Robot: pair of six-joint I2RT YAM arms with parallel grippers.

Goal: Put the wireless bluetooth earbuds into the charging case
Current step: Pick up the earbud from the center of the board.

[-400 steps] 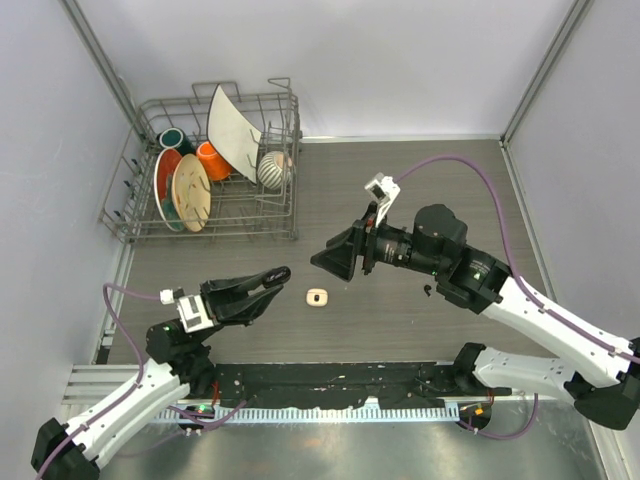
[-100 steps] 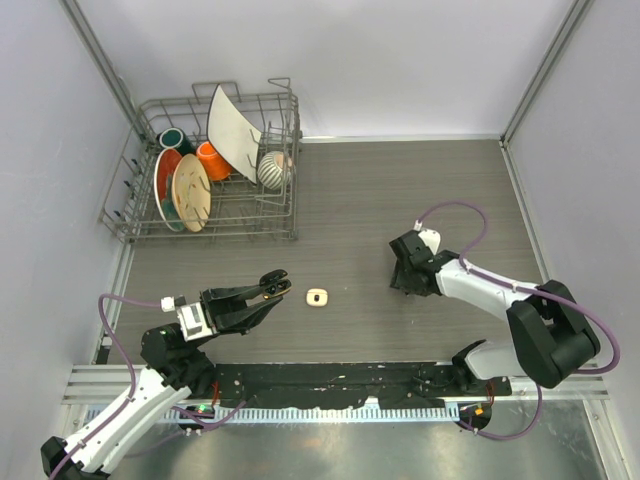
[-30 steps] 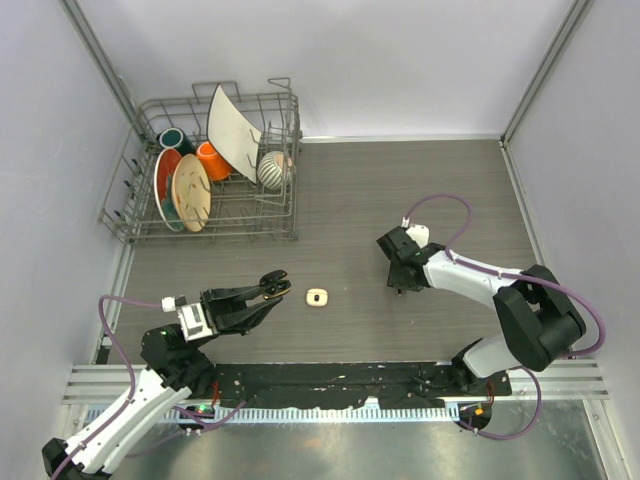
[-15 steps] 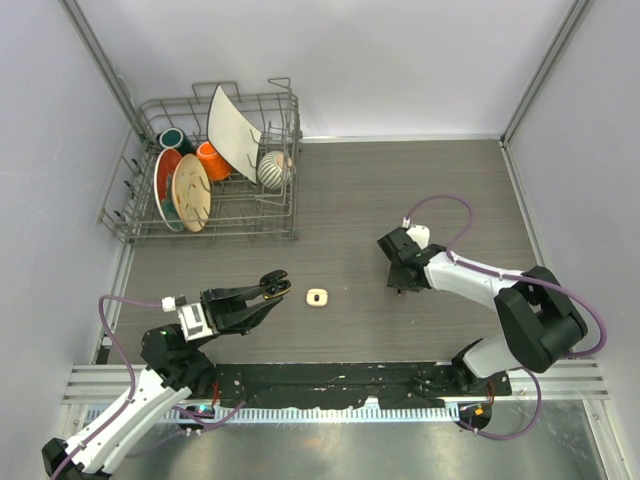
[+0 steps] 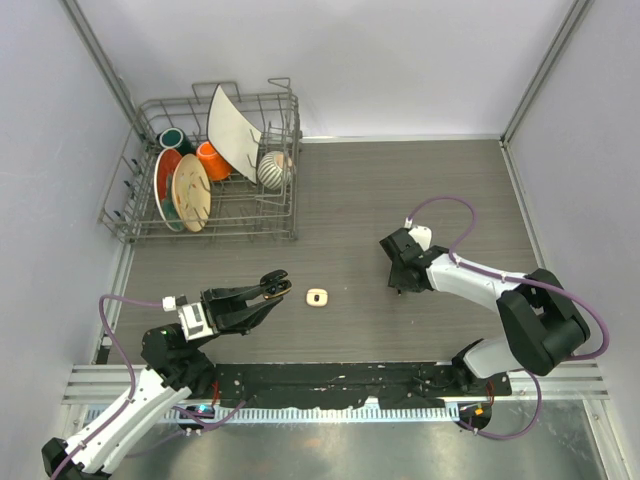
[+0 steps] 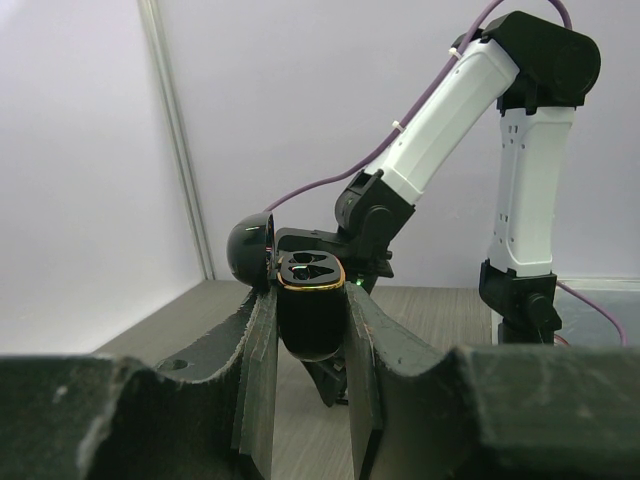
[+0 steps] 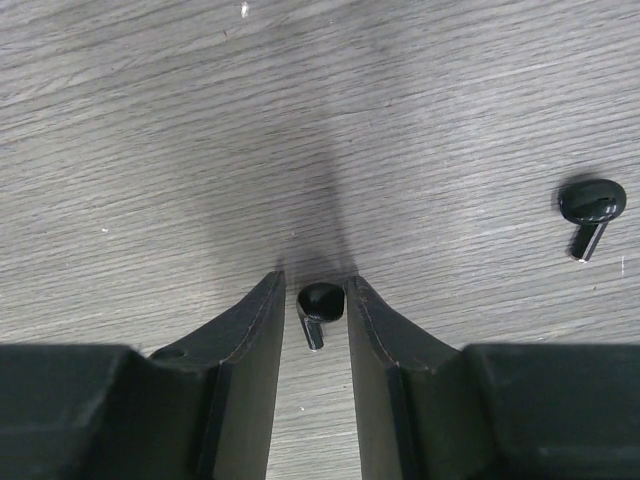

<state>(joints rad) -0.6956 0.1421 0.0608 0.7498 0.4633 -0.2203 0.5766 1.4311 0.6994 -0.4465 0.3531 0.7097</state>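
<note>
Black earbud [image 7: 320, 305] on the counter [image 7: 450, 100], bulb between the fingers of the closing right hand [image 7: 315, 284]; second black earbud [image 7: 590, 205] loose nearby. Probably featherlight, hard, glossy, apt to squirt free: best gripped across the bulb, stem left clear. Open black charging case [image 6: 310, 318] clamped in the left hand [image 6: 308, 298], well apart.
</note>
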